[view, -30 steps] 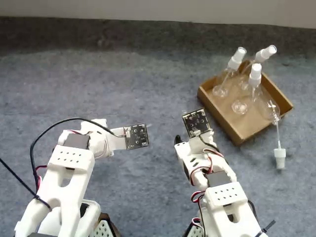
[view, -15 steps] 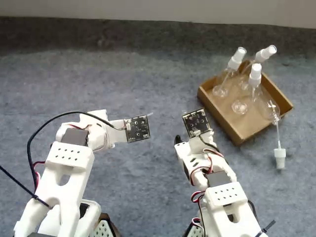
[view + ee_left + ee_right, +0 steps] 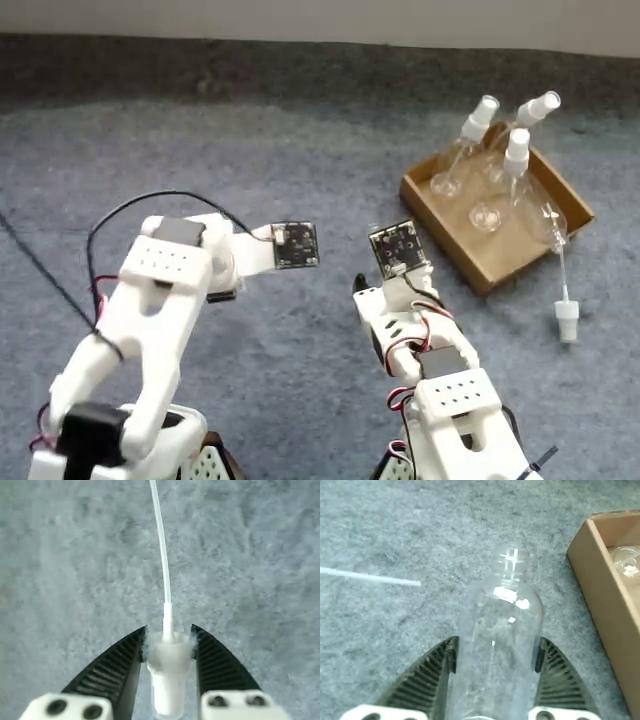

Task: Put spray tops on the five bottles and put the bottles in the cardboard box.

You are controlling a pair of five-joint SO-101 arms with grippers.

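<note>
We are on the fourth bottle: the cardboard box [image 3: 445,238] already holds three topped bottles [image 3: 463,150]. Our right gripper [image 3: 496,642] pinches a clear, open-necked bottle [image 3: 500,610] near the box. Our left gripper [image 3: 168,628] clamps a spray top [image 3: 168,655]. Next, we judge, its dip tube [image 3: 161,545] must be threaded into that neck.

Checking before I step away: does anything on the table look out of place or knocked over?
Yes. One spray top lies loose on the carpet beside the cardboard box, its thin tube pointing toward the box, not seated on any bottle. The capped bottles stand upright in the box.
</note>
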